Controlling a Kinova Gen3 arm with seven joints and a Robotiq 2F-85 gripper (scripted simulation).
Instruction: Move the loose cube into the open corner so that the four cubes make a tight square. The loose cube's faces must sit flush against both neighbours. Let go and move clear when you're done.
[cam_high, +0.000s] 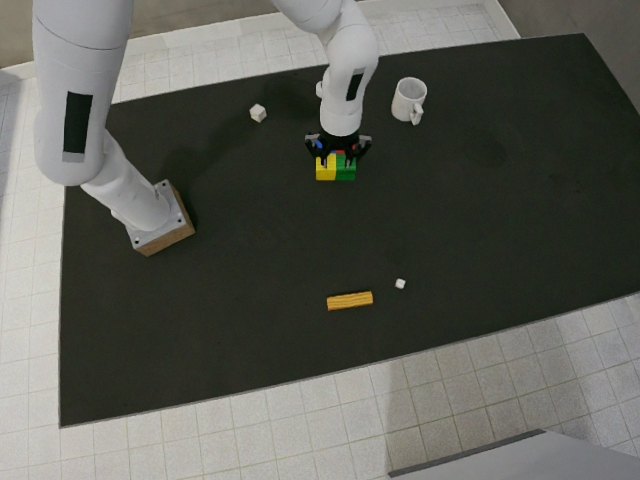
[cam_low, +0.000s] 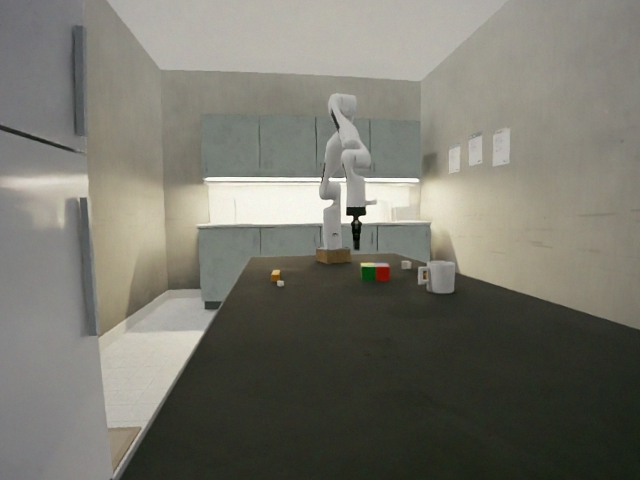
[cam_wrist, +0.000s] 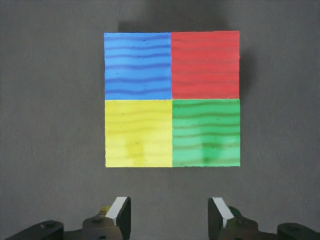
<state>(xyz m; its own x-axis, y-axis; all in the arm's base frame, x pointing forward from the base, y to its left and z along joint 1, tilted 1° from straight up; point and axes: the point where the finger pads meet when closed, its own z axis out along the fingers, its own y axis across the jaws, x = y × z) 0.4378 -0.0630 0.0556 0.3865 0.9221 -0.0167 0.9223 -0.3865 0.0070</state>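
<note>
Four cubes sit on the dark table as a tight square with no gaps. In the wrist view the blue cube (cam_wrist: 137, 66) is top left, the red cube (cam_wrist: 205, 65) top right, the yellow cube (cam_wrist: 138, 133) bottom left, the green cube (cam_wrist: 206, 133) bottom right. My gripper (cam_wrist: 169, 215) hangs above them, its fingers apart with nothing between them. In the top view the gripper (cam_high: 338, 147) hides the blue and red cubes; the yellow cube (cam_high: 325, 169) and the green cube (cam_high: 345, 168) show below it. In the exterior view the gripper (cam_low: 355, 232) hangs well above the square (cam_low: 375, 271).
A white mug (cam_high: 408, 101) stands to the right of the square. A small pale cube (cam_high: 257, 112) lies to the left. A yellow wooden block (cam_high: 349, 300) and a tiny white cube (cam_high: 400, 283) lie near the front. The arm's base (cam_high: 160, 224) is at the left.
</note>
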